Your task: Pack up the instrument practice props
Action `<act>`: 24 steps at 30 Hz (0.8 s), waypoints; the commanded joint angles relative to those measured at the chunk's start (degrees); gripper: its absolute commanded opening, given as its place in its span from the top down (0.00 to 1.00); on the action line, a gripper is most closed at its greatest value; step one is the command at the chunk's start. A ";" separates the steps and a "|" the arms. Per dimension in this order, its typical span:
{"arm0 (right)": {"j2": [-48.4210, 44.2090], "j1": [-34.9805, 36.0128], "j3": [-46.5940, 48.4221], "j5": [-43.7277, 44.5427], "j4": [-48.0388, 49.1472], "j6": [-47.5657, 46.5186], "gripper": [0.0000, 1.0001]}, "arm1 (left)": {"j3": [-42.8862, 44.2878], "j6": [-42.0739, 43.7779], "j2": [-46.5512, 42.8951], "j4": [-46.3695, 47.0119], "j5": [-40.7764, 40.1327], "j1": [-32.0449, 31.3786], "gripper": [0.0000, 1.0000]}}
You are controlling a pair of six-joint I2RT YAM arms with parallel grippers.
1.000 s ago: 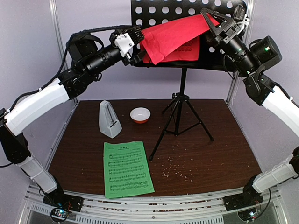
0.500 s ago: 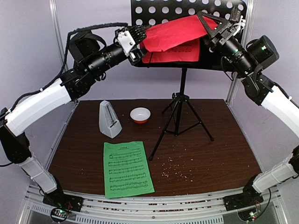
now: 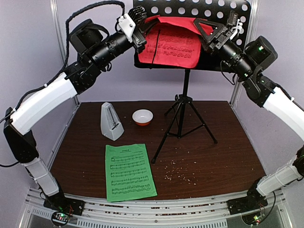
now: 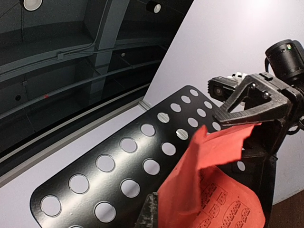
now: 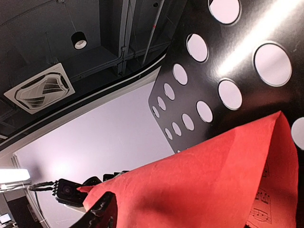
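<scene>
A red sheet-music page [image 3: 171, 45] hangs in front of the black perforated desk [image 3: 190, 8] of the tripod music stand [image 3: 184, 118]. My left gripper [image 3: 140, 26] is shut on the page's upper left corner. One of its fingers [image 4: 151, 213] shows beside the red page [image 4: 213, 190]. My right gripper [image 3: 214, 27] stands open at the page's upper right edge, which runs under its triangular finger [image 4: 249, 102]. The red page [image 5: 204, 180] covers the lower part of the right wrist view behind one finger [image 5: 100, 213]. The white metronome [image 3: 111, 122] and the green page [image 3: 129, 172] rest on the table.
A small white-and-orange bowl [image 3: 142, 117] sits between the metronome and the stand's legs. Crumbs [image 3: 178, 173] are scattered on the brown tabletop right of the green page. Purple walls with a metal frame post [image 3: 61, 28] enclose the back and sides.
My left gripper closed on the red page's left corner and rose with it. The page, earlier draped forward, now hangs flatter against the desk. My right gripper shifted slightly left.
</scene>
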 commanded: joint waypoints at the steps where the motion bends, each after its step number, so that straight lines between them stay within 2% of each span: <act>1: -2.65 0.33 -1.42 1.83 -1.28 -2.35 0.40 | 4.79 -4.48 2.39 1.02 -5.47 0.01 1.00; 6: -6.12 0.40 -5.53 4.31 -2.26 -3.19 0.31 | 11.89 -8.91 5.46 -3.65 -10.89 0.01 1.00; 11: -8.56 1.60 -10.76 7.34 -3.66 -3.63 0.26 | 13.67 -11.80 5.73 -4.76 -13.41 0.10 1.00; 17: -7.28 8.22 -13.00 13.57 -7.04 -7.24 0.26 | 16.34 -12.05 6.95 -7.20 -14.11 0.09 1.00; 24: -3.37 14.38 -12.31 18.47 -6.93 -11.41 0.30 | 18.76 -12.63 8.01 -8.34 -15.81 0.14 1.00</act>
